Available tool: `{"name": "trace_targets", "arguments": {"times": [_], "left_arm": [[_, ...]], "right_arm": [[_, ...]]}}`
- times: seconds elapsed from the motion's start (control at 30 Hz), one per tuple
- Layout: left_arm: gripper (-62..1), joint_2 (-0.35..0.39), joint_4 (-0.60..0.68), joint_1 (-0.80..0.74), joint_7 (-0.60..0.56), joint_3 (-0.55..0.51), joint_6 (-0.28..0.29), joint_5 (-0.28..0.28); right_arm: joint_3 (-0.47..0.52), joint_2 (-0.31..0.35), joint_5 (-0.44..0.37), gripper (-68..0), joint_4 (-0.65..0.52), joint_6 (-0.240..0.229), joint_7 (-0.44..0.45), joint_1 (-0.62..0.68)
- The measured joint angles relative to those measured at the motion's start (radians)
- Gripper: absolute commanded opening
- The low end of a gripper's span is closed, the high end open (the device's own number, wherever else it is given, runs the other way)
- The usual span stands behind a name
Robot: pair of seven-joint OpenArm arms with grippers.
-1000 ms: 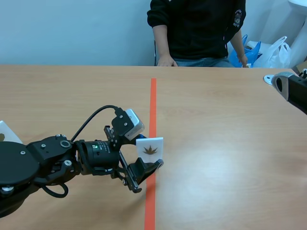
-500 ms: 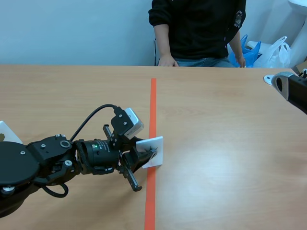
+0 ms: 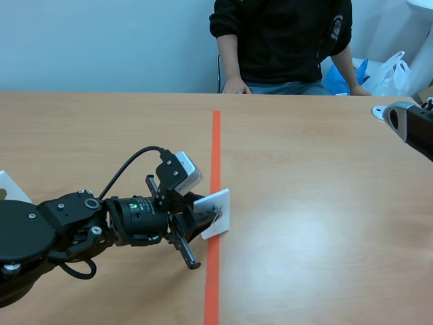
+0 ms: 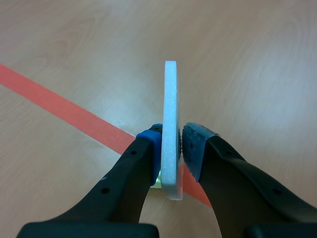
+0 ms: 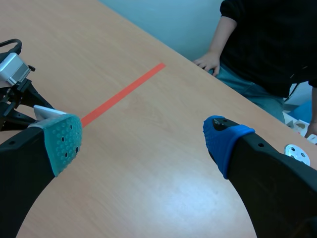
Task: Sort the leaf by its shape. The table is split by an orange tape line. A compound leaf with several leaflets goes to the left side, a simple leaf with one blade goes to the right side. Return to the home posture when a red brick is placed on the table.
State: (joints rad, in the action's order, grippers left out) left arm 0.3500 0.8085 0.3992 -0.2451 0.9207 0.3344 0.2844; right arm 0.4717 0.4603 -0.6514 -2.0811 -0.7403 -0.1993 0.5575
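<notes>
- We find the tape line [image 3: 216, 142] running from 12 to 6 o'clock down the middle of the table [image 3: 325, 203].
- The left gripper [image 3: 206, 222] enters from 8 o'clock and sits over the line, nearer its 6 o'clock end.
- The card [image 3: 219, 203] stands on edge between that gripper's fingers, above the line.
- The right arm [image 3: 413, 125] sits at 2 o'clock by the table's edge, well apart from the card.
- We place a person [image 3: 281, 40] behind the table at 12 o'clock, one hand [image 3: 235, 86] on its far edge, just beside the line's far end.

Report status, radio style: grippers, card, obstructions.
Left gripper shut on white card, over tape line. Right gripper open, empty. Person's hand at far edge, apart from card.
</notes>
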Motion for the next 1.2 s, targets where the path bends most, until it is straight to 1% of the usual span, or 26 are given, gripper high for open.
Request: {"name": "trace_targets", "arguments": {"times": [0.03,0.07,0.33,0.5,0.53,0.6,0.67,0.8,0.93,1.1,1.2], "left_arm": [[-55.8,0.0,0.0,0.0,0.0,0.0,0.0,0.0],[-56.8,0.0,0.0,0.0,0.0,0.0,0.0,0.0],[-56.8,0.0,0.0,0.0,0.0,0.0,-0.001,0.0],[-56.7,-0.001,0.0,-0.001,-0.008,-0.016,-0.037,0.005],[-56.7,-0.001,0.0,-0.003,-0.007,-0.031,-0.036,0.019],[-56.7,0.0,0.0,-0.003,-0.006,-0.073,-0.038,0.071],[-56.7,0.0,0.0,-0.003,0.003,-0.13,-0.038,0.087],[-56.7,0.011,0.0,-0.003,0.032,-0.229,-0.07,0.087],[-56.7,0.05,0.0,-0.016,0.047,-0.335,-0.065,0.087],[-56.7,0.139,0.0,-0.086,0.047,-0.474,-0.072,0.091],[-56.7,0.193,0.0,-0.142,0.047,-0.526,-0.072,0.112]], "right_arm": [[0.0,0.0,0.0,-17.5,0.0,0.0,0.0,0.0],[0.0,0.0,0.0,-17.5,0.0,0.0,0.0,0.0],[0.0,0.0,0.0,-17.5,0.0,0.0,0.0,0.0],[0.0,0.0,0.0,-17.5,0.0,0.0,0.001,0.0],[0.0,0.0,0.0,-17.5,0.0,0.0,0.003,0.0],[0.0,0.0,0.0,-17.5,0.0,0.0,0.003,0.0],[0.0,0.0,0.0,-17.5,0.0,0.0,0.003,0.0],[0.0,0.0,0.0,-17.5,0.0,0.0,0.003,0.0],[0.0,0.0,0.0,-17.5,0.0,0.0,0.004,0.0],[0.0,0.0,0.0,-17.5,0.0,0.0,0.007,0.0],[0.0,0.0,0.0,-17.5,0.0,0.0,0.007,0.0]]}}
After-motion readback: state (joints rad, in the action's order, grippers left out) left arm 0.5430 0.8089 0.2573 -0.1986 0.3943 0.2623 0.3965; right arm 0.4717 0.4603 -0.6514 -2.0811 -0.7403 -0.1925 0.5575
